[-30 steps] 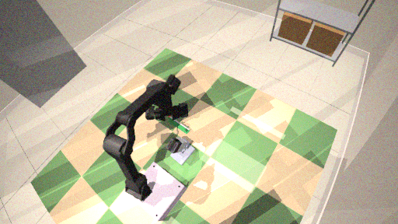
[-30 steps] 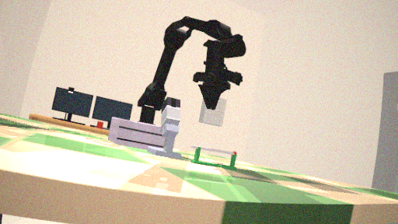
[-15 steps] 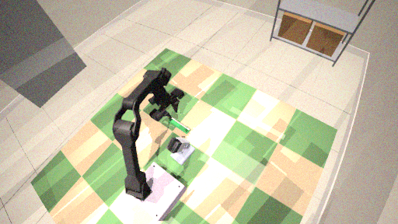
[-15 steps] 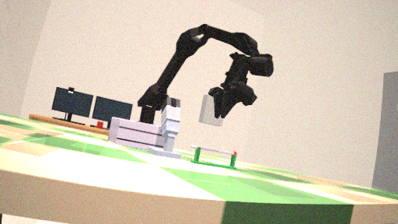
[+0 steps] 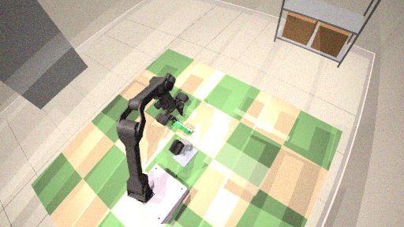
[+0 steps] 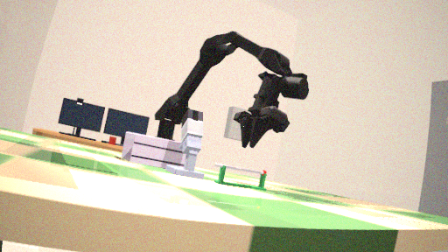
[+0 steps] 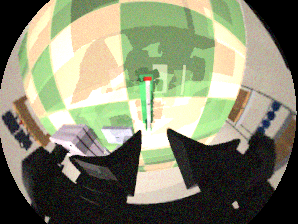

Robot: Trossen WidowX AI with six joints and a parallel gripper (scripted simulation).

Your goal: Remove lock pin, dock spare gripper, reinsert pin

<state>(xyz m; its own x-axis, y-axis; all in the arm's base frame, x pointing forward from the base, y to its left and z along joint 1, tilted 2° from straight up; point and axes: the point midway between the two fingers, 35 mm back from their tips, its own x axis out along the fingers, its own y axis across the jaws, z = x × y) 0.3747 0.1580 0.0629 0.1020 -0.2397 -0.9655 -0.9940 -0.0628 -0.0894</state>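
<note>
Open air between the hand (image 5: 177, 117) (image 6: 248, 146) (image 7: 154, 133) and the green cradle (image 5: 183, 128) (image 6: 240, 185) (image 7: 143, 102), the pale mount (image 5: 185, 156) (image 6: 191, 160) (image 7: 117, 134) to 1 side

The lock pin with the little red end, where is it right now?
In the exterior view, the pin lies across the top of the green stand, right of the pale post and below the hand.

My segmented matte-black arm (image 5: 134, 155) (image 6: 194, 83) has chunky rounded joints and tapered, pointed black fingers (image 6: 246, 131).
</note>
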